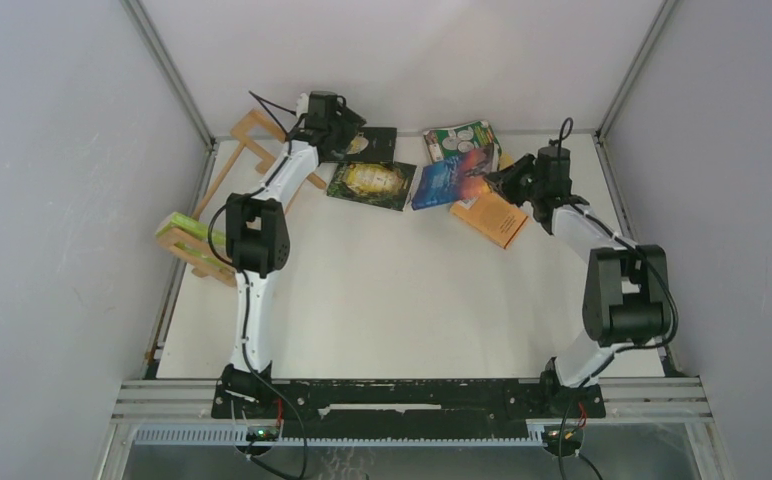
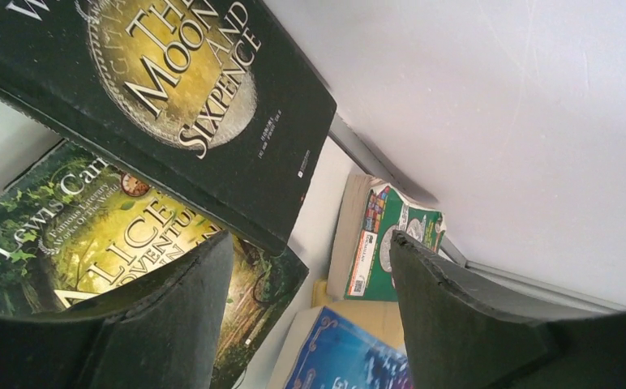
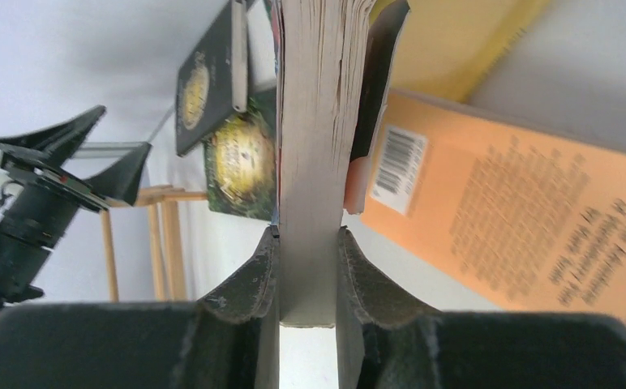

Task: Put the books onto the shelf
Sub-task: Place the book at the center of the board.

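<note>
**Shelf well left of the held book**

Right jaws are clenching the blue book [image 3: 318, 121] by its page edge, its length running leftward. Shelf [image 1: 190, 250] is lying well apart at the table's [image 1: 412, 290] left edge, nearer the left jaws, which are gaping empty by the black book [image 2: 156, 105].

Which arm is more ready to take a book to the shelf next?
Left, probably: the right tool is shut on the blue book, while the left tool hangs open over the black book, holding nothing. The shelf sits on the left side, too.
</note>
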